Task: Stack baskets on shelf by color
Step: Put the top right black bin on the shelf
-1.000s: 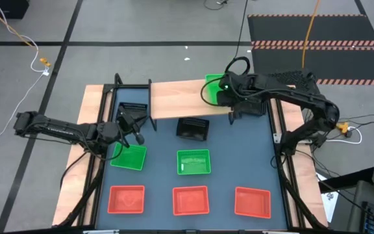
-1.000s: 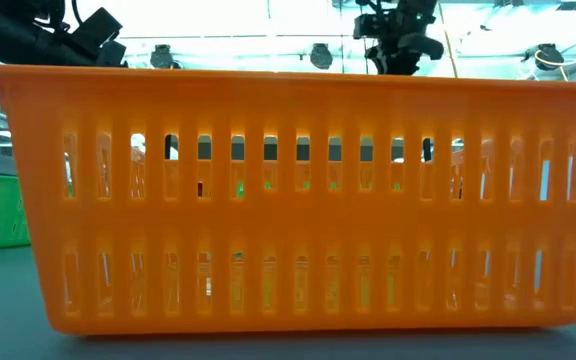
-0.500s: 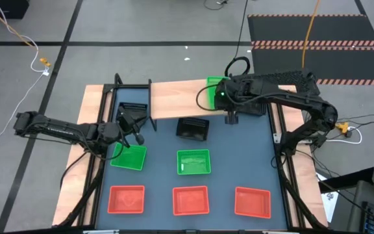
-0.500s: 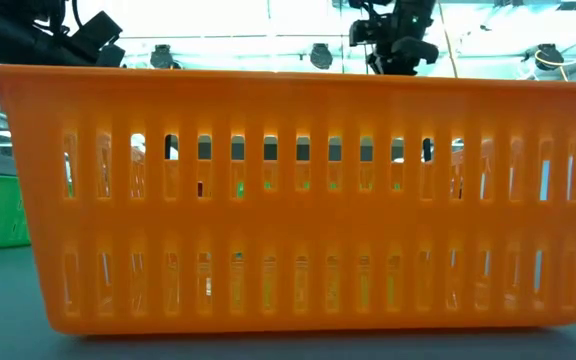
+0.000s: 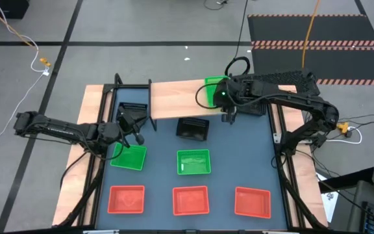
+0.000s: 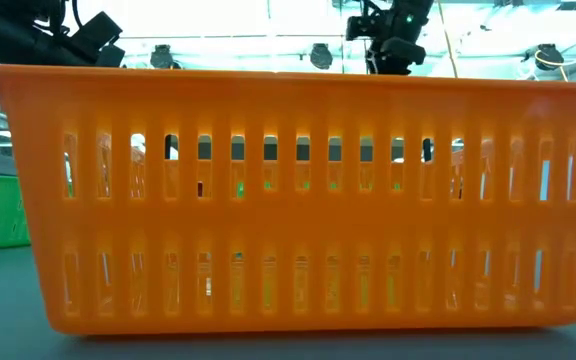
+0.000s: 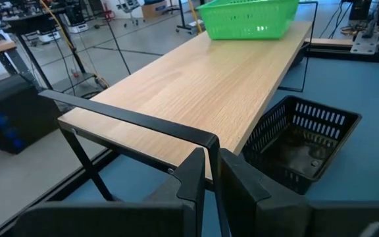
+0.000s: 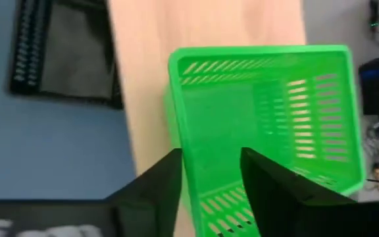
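One green basket [image 5: 211,92] was sat on the shelf [image 5: 177,99] at its far right end, with the right claw [image 5: 228,112] over its near rim. In the right wrist view the fingers [image 8: 155,182] were spread apart, straddling the basket wall with nothing pinched, so the release looked pretty much done. For this step to be done well, the claw would best be lifted straight up before being swung away, otherwise the rim could get snagged and the basket dragged off the plank. Two more green baskets [image 5: 193,162] were left on the tabletop [image 5: 239,156], and those should be nested squarely into the first.

Right arm was reached across from the right side, wrist bent down over the shelf. Left claw [image 5: 137,138] was parked near the left shelf leg, fingers narrow, nothing seen held.
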